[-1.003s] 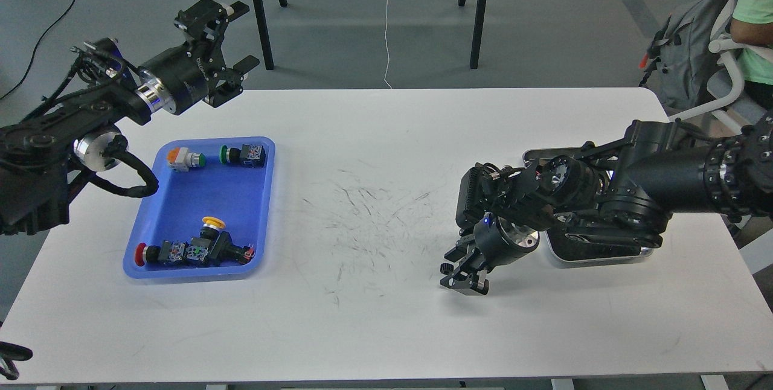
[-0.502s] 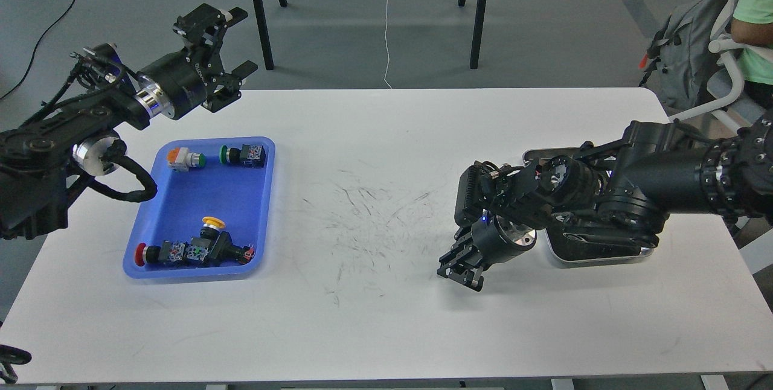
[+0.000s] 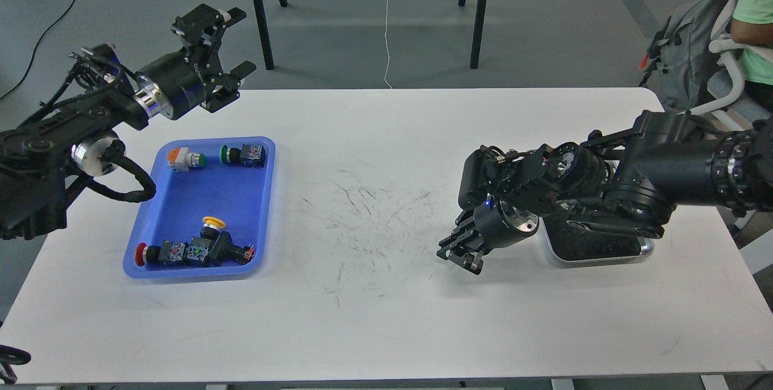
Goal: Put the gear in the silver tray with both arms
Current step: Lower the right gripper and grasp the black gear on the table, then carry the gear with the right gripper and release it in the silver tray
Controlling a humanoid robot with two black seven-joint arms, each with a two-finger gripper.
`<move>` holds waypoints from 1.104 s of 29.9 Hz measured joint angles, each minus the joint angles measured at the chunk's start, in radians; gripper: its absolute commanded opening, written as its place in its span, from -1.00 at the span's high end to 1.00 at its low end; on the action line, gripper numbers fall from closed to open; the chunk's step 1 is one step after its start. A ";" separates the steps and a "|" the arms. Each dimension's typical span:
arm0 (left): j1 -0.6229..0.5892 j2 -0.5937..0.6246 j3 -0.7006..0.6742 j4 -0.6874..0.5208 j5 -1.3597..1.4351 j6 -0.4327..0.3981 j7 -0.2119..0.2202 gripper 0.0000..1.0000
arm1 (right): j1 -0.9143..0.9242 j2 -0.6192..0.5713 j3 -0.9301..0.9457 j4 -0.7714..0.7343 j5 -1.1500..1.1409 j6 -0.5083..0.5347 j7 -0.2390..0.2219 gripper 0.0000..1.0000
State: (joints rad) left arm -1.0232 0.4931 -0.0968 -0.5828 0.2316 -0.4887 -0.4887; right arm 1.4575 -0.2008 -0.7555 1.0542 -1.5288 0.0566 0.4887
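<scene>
The silver tray [image 3: 645, 250] lies at the right of the white table, mostly hidden under my right arm; only its front rim and part of its dark bottom show. My right gripper [image 3: 460, 252] hangs low over the table, left of the tray and apart from it, pointing down-left. It is dark and its fingers cannot be told apart; nothing shows in it. My left gripper [image 3: 238, 41] is open and empty, held high over the table's far left edge, above and behind the blue tray [image 3: 181, 197]. Several small push-button parts lie in the blue tray, among them a yellow-capped one [image 3: 213, 222].
A green-capped part [image 3: 243, 154] and an orange-capped part [image 3: 184, 158] lie at the blue tray's far end. Black chair legs [image 3: 259, 9] stand behind the table. A seated person [image 3: 752, 22] is at the far right. The table's middle [image 3: 368, 209] is scuffed.
My right gripper has risen a little and drawn back toward the far side, its arm lifting over the silver tray. My left gripper has drifted slightly left and stays open.
</scene>
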 measured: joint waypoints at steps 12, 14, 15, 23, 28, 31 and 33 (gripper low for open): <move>0.002 -0.012 0.010 0.000 0.002 0.000 0.000 -1.00 | -0.008 -0.232 0.158 0.004 0.033 0.018 0.000 0.96; 0.007 -0.014 0.011 0.000 0.003 0.000 0.000 -1.00 | -0.014 -0.287 0.188 0.006 0.070 0.029 0.000 0.96; 0.008 -0.015 0.011 0.000 0.003 0.000 0.000 -1.00 | -0.018 -0.315 0.198 0.007 0.095 0.033 0.000 0.96; 0.013 -0.022 0.013 0.002 0.004 0.000 0.000 -1.00 | -0.076 -0.519 0.248 0.015 0.305 0.033 0.000 0.96; 0.014 -0.045 0.027 0.002 0.005 0.000 0.000 -1.00 | -0.226 -0.615 0.368 0.021 0.405 0.032 0.000 0.96; 0.014 -0.056 0.029 0.002 0.005 0.000 0.000 -1.00 | -0.337 -0.651 0.451 0.009 0.437 0.031 0.000 0.96; 0.015 -0.058 0.029 0.002 0.005 0.000 0.000 -1.00 | -0.405 -0.664 0.507 0.002 0.464 0.027 0.000 0.96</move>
State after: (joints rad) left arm -1.0086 0.4351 -0.0676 -0.5806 0.2363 -0.4887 -0.4887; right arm 1.0522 -0.8644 -0.2480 1.0560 -1.0652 0.0836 0.4886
